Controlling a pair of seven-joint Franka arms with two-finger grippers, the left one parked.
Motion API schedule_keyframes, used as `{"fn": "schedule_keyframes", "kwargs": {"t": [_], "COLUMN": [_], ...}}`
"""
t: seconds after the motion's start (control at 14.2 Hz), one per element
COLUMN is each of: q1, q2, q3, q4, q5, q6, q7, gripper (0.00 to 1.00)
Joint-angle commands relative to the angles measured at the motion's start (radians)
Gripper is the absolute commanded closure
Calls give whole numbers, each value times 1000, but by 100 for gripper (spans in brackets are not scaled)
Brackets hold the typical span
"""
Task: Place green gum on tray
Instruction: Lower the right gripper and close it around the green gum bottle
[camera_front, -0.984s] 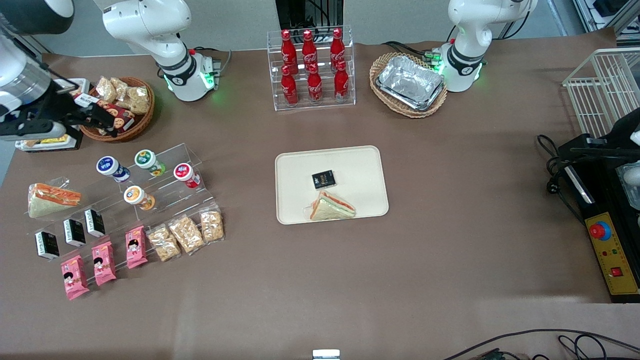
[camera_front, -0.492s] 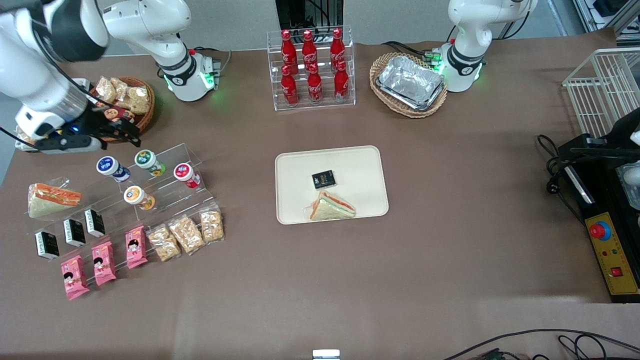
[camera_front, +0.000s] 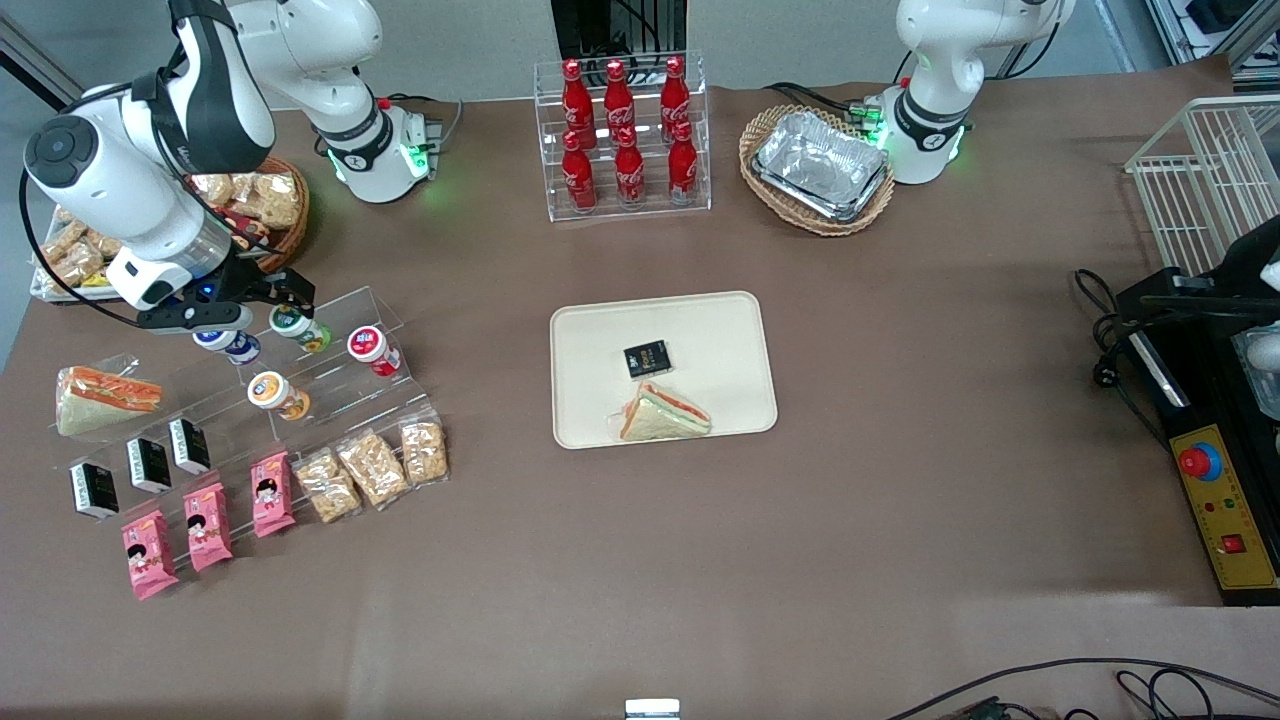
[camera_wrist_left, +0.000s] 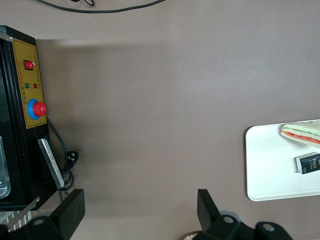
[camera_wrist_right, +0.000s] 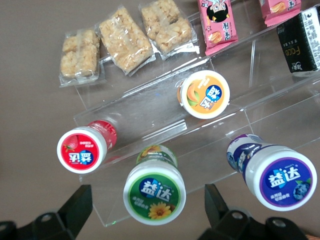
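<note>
The end effector (camera_front: 285, 300) hangs just above the green gum (camera_front: 292, 322), its two fingers (camera_wrist_right: 75, 207) spread wide apart with the canister's lid between them and nothing grasped. The green gum (camera_wrist_right: 154, 192) lies on the upper step of a clear stand (camera_front: 330, 375) toward the working arm's end of the worktop, between a blue-lidded canister (camera_wrist_right: 277, 175) and a red-lidded one (camera_wrist_right: 82, 149), with an orange-lidded canister (camera_wrist_right: 205, 94) one step nearer the front camera. The tray (camera_front: 590, 340) sits well apart at mid-worktop, carrying a sandwich (camera_front: 662, 414) and a small black packet (camera_front: 647, 359).

Between the open gripper (camera_wrist_right: 146, 210) fingers, the green-rimmed white-lidded gum canister (camera_wrist_right: 154, 192) reads "益达"; so do the neighbouring red-lidded (camera_wrist_right: 81, 150), orange-lidded (camera_wrist_right: 205, 94) and blue-lidded (camera_wrist_right: 280, 176) canisters.
</note>
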Motion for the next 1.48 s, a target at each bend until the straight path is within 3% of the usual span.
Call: {"fn": "schedule_keyframes", "kwargs": {"t": [0.0,0.56,0.77,0.98,1.41], "q1": [-2,1,1,1,1], "q2": [28,66,72,83,72], "q3": [-1,1,1,1,2], "q4": [-12,-17,-18,-18,-17], "q5": [-20,-57,-60,-58,-58], "q6": [37,55,55,57,55], "q7": [-3,-3,-2,6,12], "gripper": [0,2,16,19,38]}}
